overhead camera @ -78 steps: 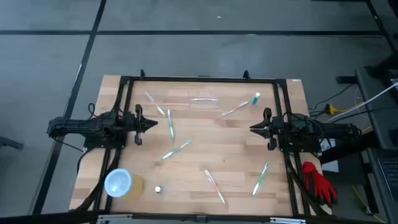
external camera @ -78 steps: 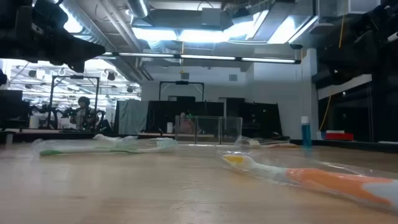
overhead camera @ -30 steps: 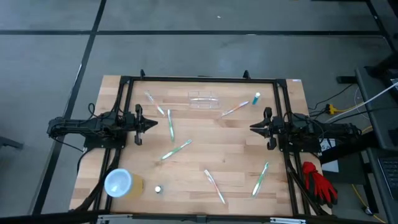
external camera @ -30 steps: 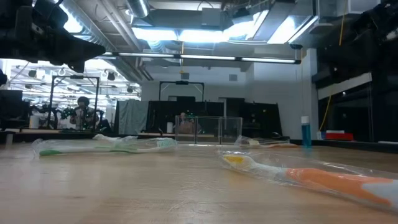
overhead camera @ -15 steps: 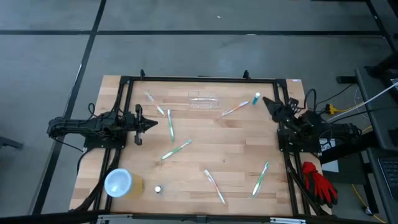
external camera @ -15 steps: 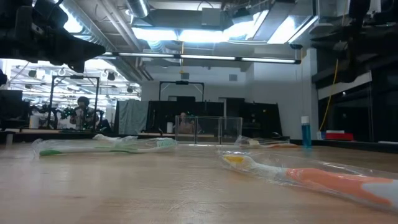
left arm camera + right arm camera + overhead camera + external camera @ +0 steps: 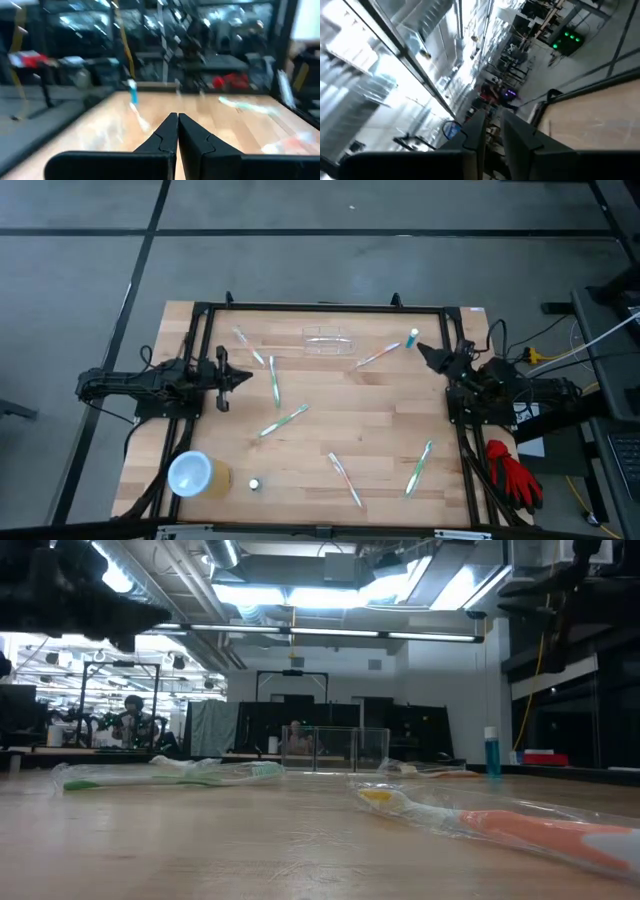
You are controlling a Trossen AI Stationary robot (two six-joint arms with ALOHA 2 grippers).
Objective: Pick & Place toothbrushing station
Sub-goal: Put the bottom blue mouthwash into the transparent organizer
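The toothbrushing station, a clear plastic holder [image 7: 327,340], stands on its base near the table's far edge; it also shows in the low view [image 7: 335,750]. My left gripper [image 7: 245,377] hovers over the table's left side, shut and empty, its fingers together in the left wrist view [image 7: 177,120]. My right gripper [image 7: 418,348] is raised at the far right, pointing toward the holder and tipped upward. It is empty, and a narrow gap shows between its fingers [image 7: 492,122]. It is well to the right of the holder.
Several wrapped toothbrushes lie scattered on the wooden table, one right of the holder [image 7: 377,357] and one near the low camera [image 7: 480,825]. A white-capped blue tube [image 7: 412,337] stands at the far right. A yellow cup [image 7: 195,475] stands at the near left. A red glove [image 7: 512,470] lies off the table's right.
My right gripper has swung from the table's right side toward the far edge, turned toward the holder and tipped upward. Nothing on the table has moved.
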